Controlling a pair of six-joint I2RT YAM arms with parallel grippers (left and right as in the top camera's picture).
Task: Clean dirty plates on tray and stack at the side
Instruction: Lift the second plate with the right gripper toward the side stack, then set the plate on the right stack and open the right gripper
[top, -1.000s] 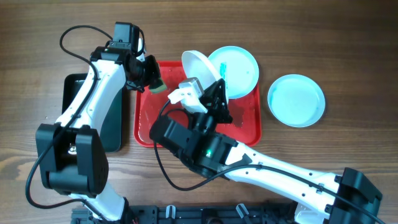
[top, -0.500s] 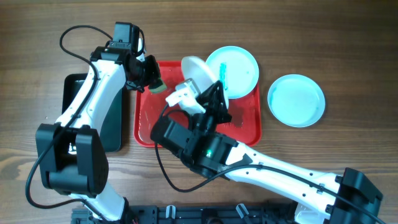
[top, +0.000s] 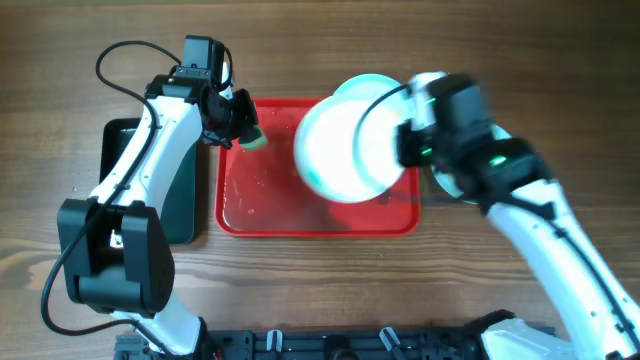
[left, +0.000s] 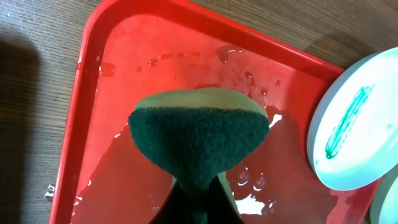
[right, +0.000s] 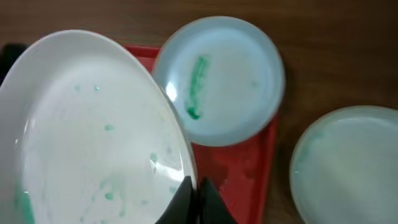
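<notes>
My right gripper (top: 402, 150) is shut on the rim of a pale plate (top: 340, 152) and holds it above the red tray (top: 262, 200). In the right wrist view the jaws (right: 194, 194) pinch this plate (right: 93, 137), which carries faint teal specks. A second plate (right: 217, 81) with a teal smear rests on the tray's far right corner; it also shows in the left wrist view (left: 354, 124). A third plate (right: 348, 168) lies on the table right of the tray. My left gripper (top: 240, 125) is shut on a green sponge (left: 199, 140) over the tray's far left corner.
A narrow black tray (top: 188, 200) lies left of the red tray, partly under my left arm. The red tray floor (left: 143, 74) is wet with droplets. Bare wooden table (top: 560, 80) surrounds the trays.
My right arm has swung from the near middle to the right side, blurred in motion. The held plate has gone from tilted up on edge to lying flatter over the tray. The left arm has not moved.
</notes>
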